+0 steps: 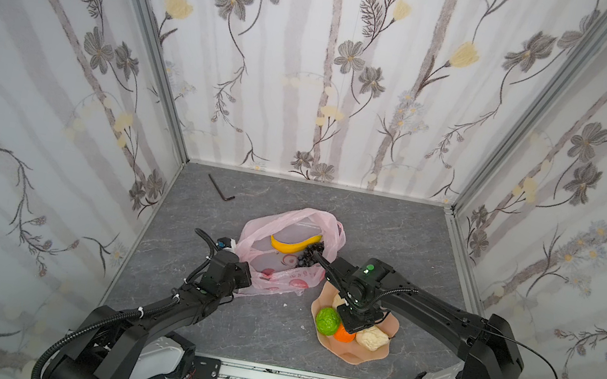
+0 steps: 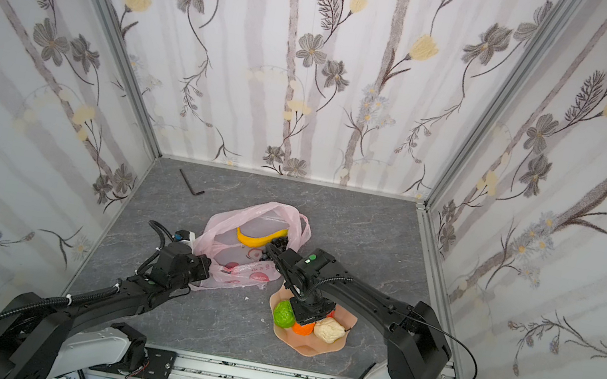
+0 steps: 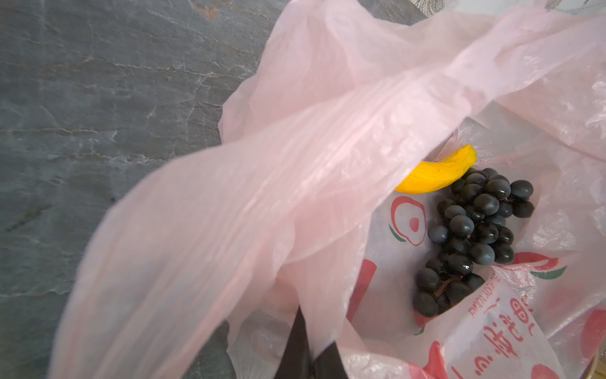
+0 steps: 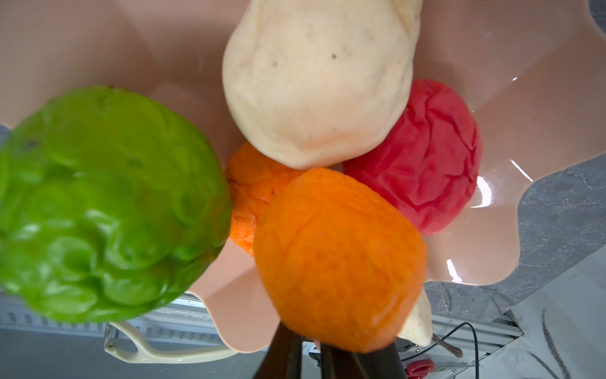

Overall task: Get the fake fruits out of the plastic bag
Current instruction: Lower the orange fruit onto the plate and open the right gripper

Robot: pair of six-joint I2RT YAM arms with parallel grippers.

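1. My left pincer (image 3: pixel 310 354) is pressed together on a fold of the plastic bag (image 3: pixel 295 170), holding that film up off the surface (image 3: pixel 98 131). The bag's mouth gapes just beyond its tips.
2. Ahead of that pincer, inside the bag, the banana (image 3: pixel 436 174) and the grape bunch (image 3: pixel 472 236) lie touching each other on the printed bottom film.
3. My right pincer (image 4: pixel 311 346) hangs over the dish (image 4: pixel 541 131), beside the bag. An orange ball (image 4: pixel 337 262) sits right at its tips. Only a narrow slit shows between the fingers, so I cannot tell whether it is spread or pinching.
4. Beyond those tips, a second orange ball (image 4: pixel 249 197), the green ball (image 4: pixel 98 203), the red ball (image 4: pixel 419 157) and a beige ball (image 4: pixel 314 82) are packed together in the dish.
5. I judge the bag limp, crinkly and slippery. It gives no support and drags with anything lifted. The bunched rim is the place to hold it.
6. The banana looks light, smooth and glossy. I would close across the middle of its curve, since the tapered ends could squirt out.
7. The grape bunch looks knobbly and probably floppy. I would take it at the stem or across the densest cluster, because a single berry would roll free, and I would stay clear of the film beneath it.
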